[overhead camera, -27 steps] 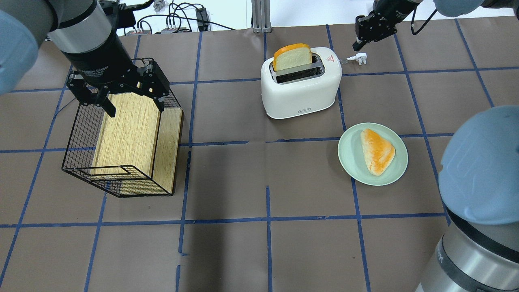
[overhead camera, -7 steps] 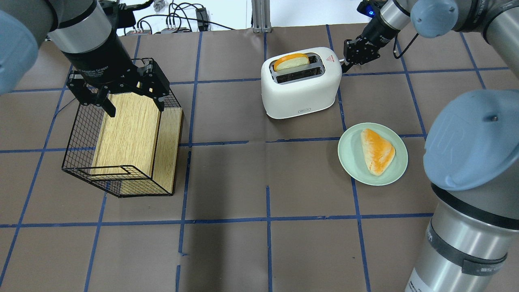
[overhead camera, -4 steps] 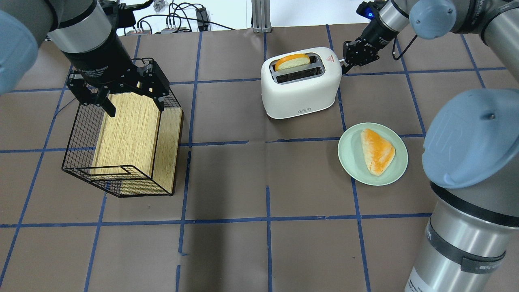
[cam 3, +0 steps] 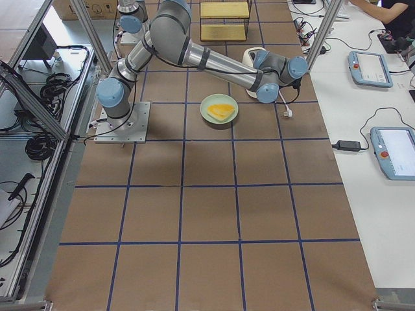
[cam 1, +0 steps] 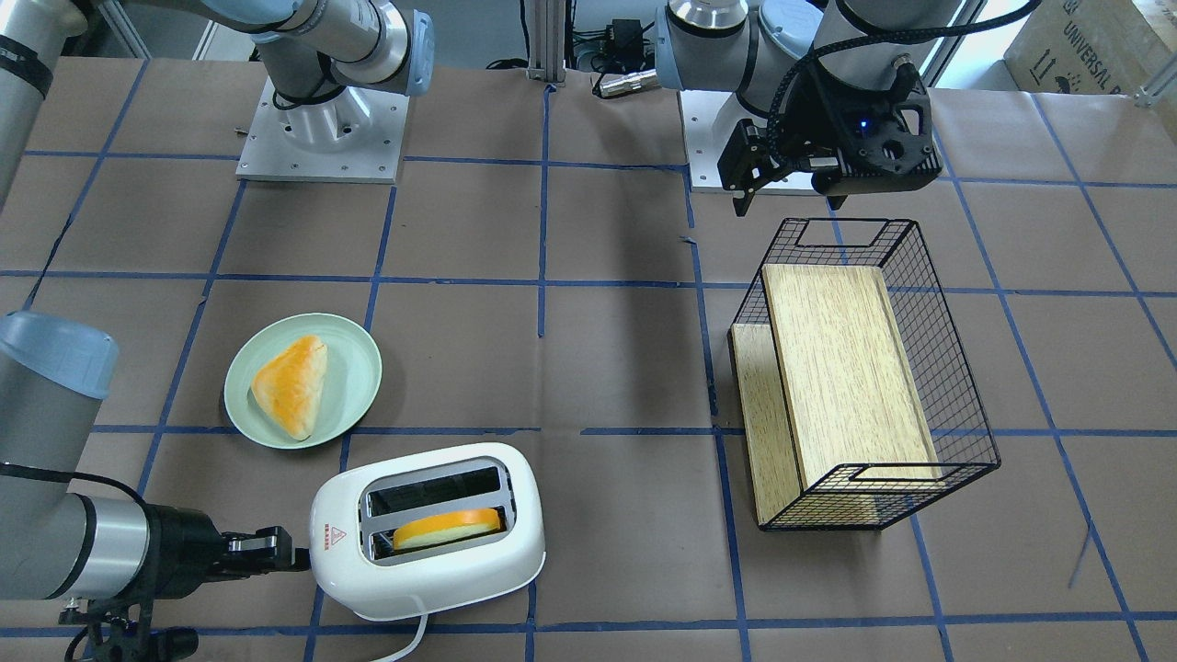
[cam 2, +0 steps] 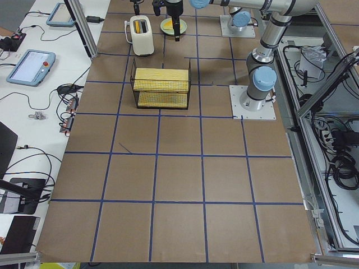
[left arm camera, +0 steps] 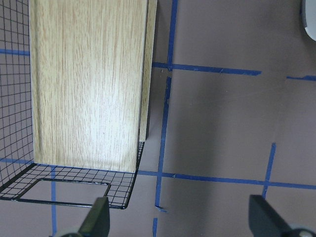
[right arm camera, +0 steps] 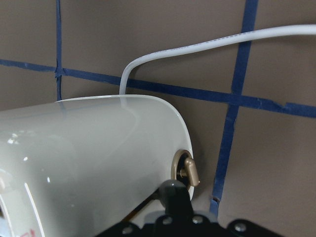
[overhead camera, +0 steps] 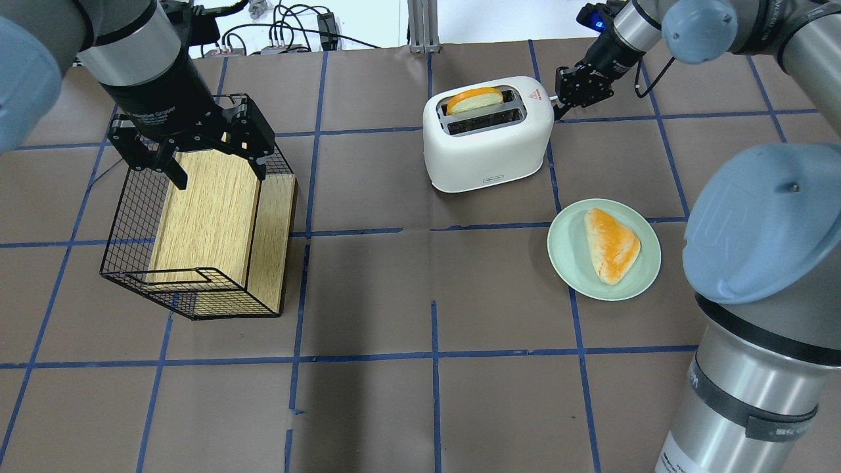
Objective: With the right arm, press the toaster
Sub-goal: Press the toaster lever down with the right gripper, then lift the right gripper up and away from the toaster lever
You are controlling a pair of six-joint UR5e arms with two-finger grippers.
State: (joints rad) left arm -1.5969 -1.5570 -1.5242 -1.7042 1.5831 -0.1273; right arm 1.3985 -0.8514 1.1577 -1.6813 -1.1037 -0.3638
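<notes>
The white toaster (overhead camera: 486, 135) stands at the table's far middle, also seen in the front view (cam 1: 428, 529). An orange-crusted bread slice (overhead camera: 473, 100) sits low in its far slot. My right gripper (overhead camera: 560, 105) is shut and empty at the toaster's right end, and shows in the front view (cam 1: 290, 554). In the right wrist view its black tip (right arm camera: 173, 190) touches the beige lever (right arm camera: 187, 170) on the toaster's end wall (right arm camera: 89, 163). My left gripper (overhead camera: 190, 154) hangs open and empty over the wire basket (overhead camera: 131, 217).
A green plate (overhead camera: 562, 253) with a triangular pastry (overhead camera: 611, 244) lies near the toaster's right front. The basket (cam 1: 956, 405) holds a wooden board (overhead camera: 210, 210). The toaster's white cord (right arm camera: 197, 47) trails behind it. My right arm's elbow (overhead camera: 762, 223) looms at the right.
Over the last seconds my right gripper came down to the toaster's right end and the bread slice sank into the slot. In the last second little has moved. The left arm is still.
</notes>
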